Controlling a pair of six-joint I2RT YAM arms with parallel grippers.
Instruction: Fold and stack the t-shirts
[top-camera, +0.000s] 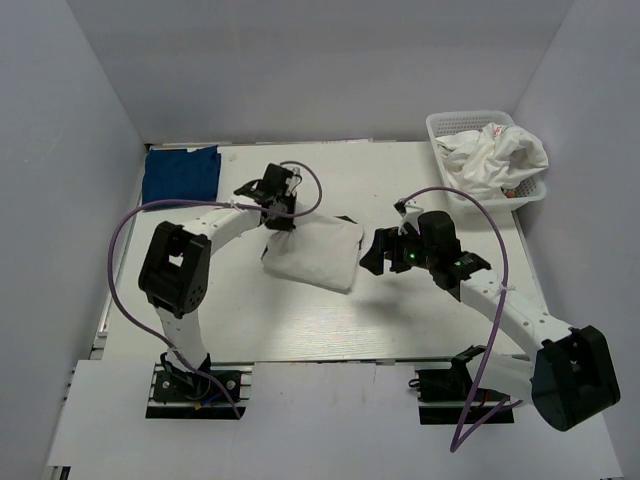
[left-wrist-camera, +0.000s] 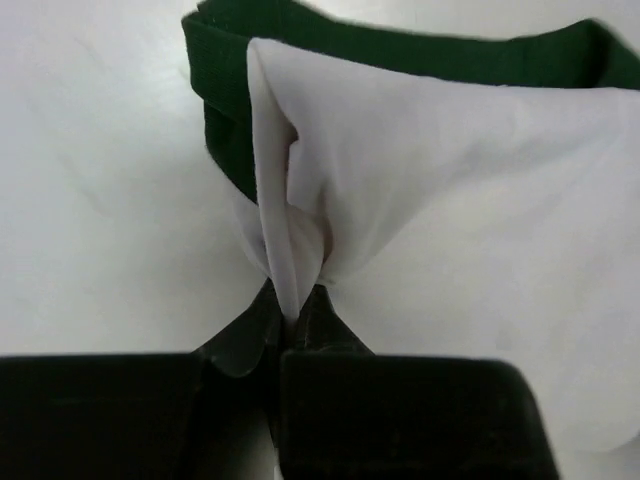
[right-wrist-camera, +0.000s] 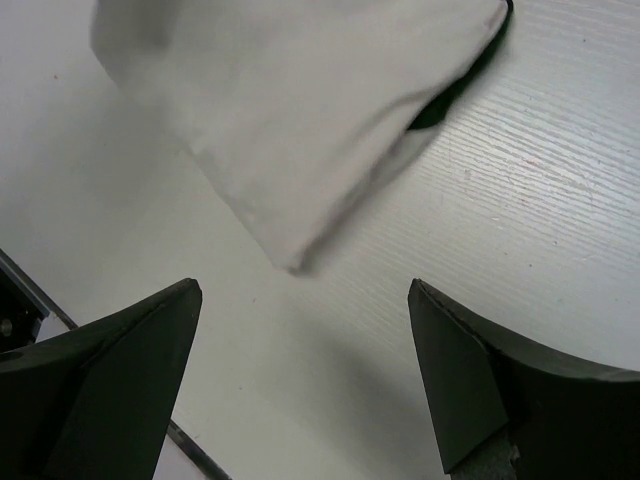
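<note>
A folded white t-shirt (top-camera: 312, 255) with dark green trim (left-wrist-camera: 400, 55) lies in the middle of the table. My left gripper (top-camera: 281, 216) is at its far left corner, shut on a pinched ridge of the white cloth (left-wrist-camera: 285, 240); in the left wrist view the gripper (left-wrist-camera: 295, 302) has the fold running down between its fingertips. My right gripper (top-camera: 372, 252) hovers just right of the shirt, open and holding nothing. In the right wrist view the gripper (right-wrist-camera: 300, 300) is over bare table, with the shirt's near corner (right-wrist-camera: 300, 120) ahead of it. A dark blue t-shirt (top-camera: 180, 172) lies folded at the far left.
A white lattice basket (top-camera: 440, 125) at the far right holds crumpled white shirts (top-camera: 495, 155). White walls close in the table on the left, back and right. The left arm's purple cable (top-camera: 130, 230) loops over the left side of the table.
</note>
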